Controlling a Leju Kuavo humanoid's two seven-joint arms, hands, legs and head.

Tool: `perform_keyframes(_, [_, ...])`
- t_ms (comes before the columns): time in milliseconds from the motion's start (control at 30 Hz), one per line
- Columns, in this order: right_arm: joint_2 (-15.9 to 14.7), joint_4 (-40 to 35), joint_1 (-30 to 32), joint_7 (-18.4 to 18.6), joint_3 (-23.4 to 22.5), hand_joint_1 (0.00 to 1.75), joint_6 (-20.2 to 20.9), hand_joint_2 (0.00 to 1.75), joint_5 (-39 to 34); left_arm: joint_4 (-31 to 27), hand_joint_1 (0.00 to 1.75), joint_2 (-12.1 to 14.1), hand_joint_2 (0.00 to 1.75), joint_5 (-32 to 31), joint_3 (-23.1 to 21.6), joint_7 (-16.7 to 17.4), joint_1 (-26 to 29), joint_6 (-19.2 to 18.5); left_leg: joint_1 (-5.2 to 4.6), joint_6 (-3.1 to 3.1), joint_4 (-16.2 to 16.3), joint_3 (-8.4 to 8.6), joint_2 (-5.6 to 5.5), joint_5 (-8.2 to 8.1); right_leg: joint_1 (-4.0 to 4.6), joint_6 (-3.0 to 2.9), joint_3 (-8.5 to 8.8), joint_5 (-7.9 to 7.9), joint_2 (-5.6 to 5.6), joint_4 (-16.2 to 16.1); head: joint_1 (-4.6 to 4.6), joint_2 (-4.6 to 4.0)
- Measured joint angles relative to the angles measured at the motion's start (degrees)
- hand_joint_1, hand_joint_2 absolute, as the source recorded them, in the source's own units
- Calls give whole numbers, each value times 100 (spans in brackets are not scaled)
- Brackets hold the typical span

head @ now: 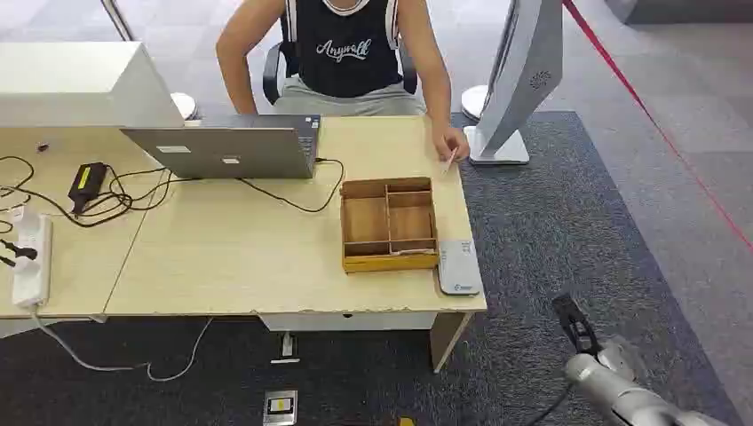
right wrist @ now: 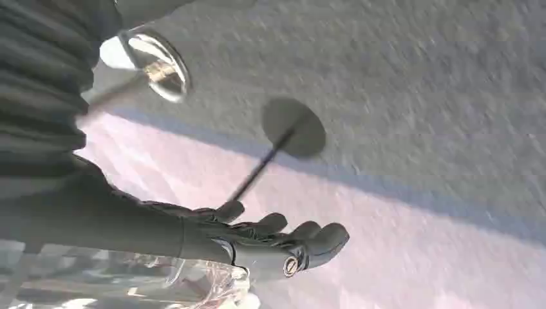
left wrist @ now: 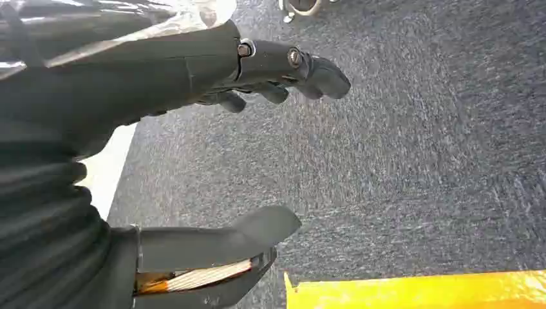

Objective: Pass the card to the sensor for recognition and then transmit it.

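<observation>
Card [head: 450, 160], small, thin and white, is pinched in a person's hand [head: 453, 142] at the desk [head: 222, 257] edge. Left hand [left wrist: 212, 148] and right hand [right wrist: 257, 238] hang spread, holding nothing.

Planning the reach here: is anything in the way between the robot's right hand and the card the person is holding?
Nothing visible does. Only carpet and bare desk edge lie between the right hand and the card; the wooden box sits aside.
</observation>
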Motion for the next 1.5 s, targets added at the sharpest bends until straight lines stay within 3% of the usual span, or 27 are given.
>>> perform_keyframes(267, [-254,-182,-846,2,293,0,-13,175,361,0,0,-15,175,0,-81,13,5,0,-5,3,1,3,0,6,-4,2,1,4,0,2,-2,-2])
perform_keyframes(767, [-407,-570,-2385,2,949,0,-26,175,977,-2,0,-37,175,0,-125,-31,13,0,-5,3,1,1,-2,6,-4,2,-3,5,0,4,0,-2])
perform_keyframes(967, [-446,-894,-2775,2,1065,0,-221,175,1540,-2,0,-39,175,0,-136,-53,18,0,-5,3,1,-1,-1,6,-4,3,-4,6,0,6,-2,0])
perform_keyframes(1100, [-426,-1238,-3045,2,1080,0,-243,175,2438,-2,0,-39,175,0,-158,-70,18,0,-3,3,1,0,-2,7,-3,3,-3,6,0,6,0,-2])
perform_keyframes(1267, [-262,-1694,-3184,-4,752,0,246,175,3866,-2,0,-46,175,0,-182,-107,15,2,3,2,1,1,-4,7,3,3,1,7,0,8,0,0])
perform_keyframes(1400, [-22,-2155,-3119,-2,152,0,979,175,5265,-2,0,-55,175,0,-195,-107,2,-2,3,2,1,2,-2,7,3,1,0,8,0,8,-4,-2])
perform_keyframes(1500, [211,-2456,-3083,2,-257,0,1324,175,5735,-6,0,-63,175,0,-227,-88,-19,-46,4,2,1,1,-6,7,4,0,-2,8,0,8,-4,-2])
